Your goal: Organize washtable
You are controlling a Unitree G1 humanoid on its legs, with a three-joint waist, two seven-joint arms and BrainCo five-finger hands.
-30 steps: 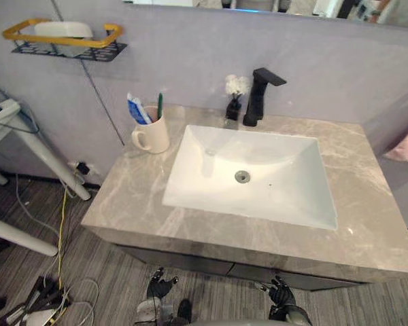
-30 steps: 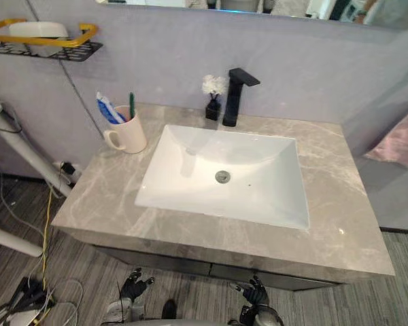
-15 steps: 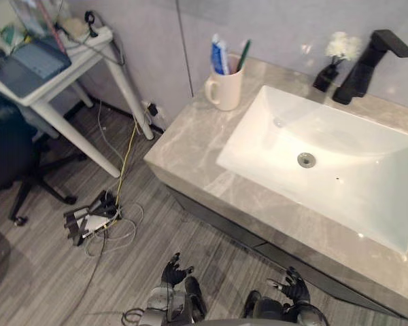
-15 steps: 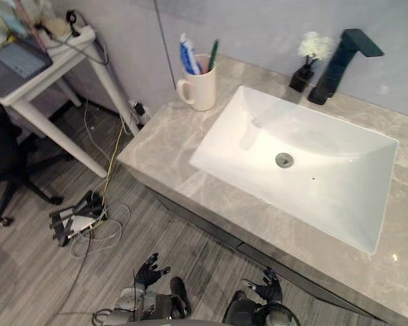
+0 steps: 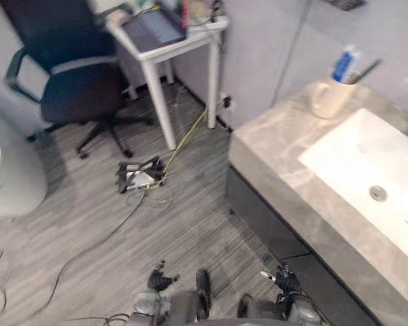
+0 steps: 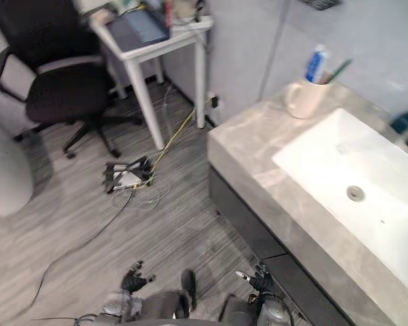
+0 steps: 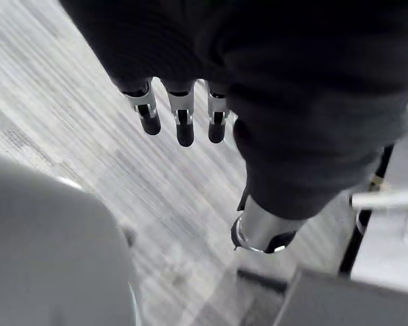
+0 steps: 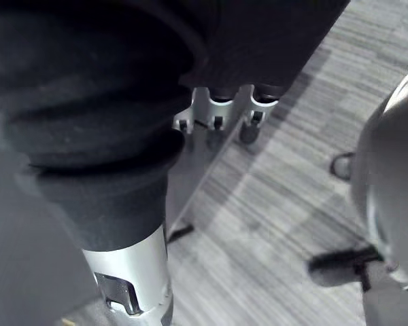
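Observation:
The grey marble washtable (image 5: 272, 146) stands at the right, with a white sink (image 5: 340, 146) set into it. At its far corner a cream mug (image 5: 328, 97) holds a toothpaste tube and a green toothbrush. Both hands hang low over the wooden floor, well short of the counter. My left hand (image 5: 160, 280) is open, its fingers (image 7: 183, 125) straight and holding nothing. My right hand (image 5: 284, 280) hangs by the cabinet front, its fingers (image 8: 217, 109) relaxed and open as well.
A black office chair (image 5: 75, 81) and a white side table (image 5: 166, 34) with a laptop stand at the far left. A router with cables (image 5: 141, 178) lies on the floor between them and the washtable. A white rounded toilet (image 5: 7, 176) is at the left edge.
The camera has swung left, so the washtable has slid to the right of the picture and the chair and side table have come in. Both hands stay low and open.

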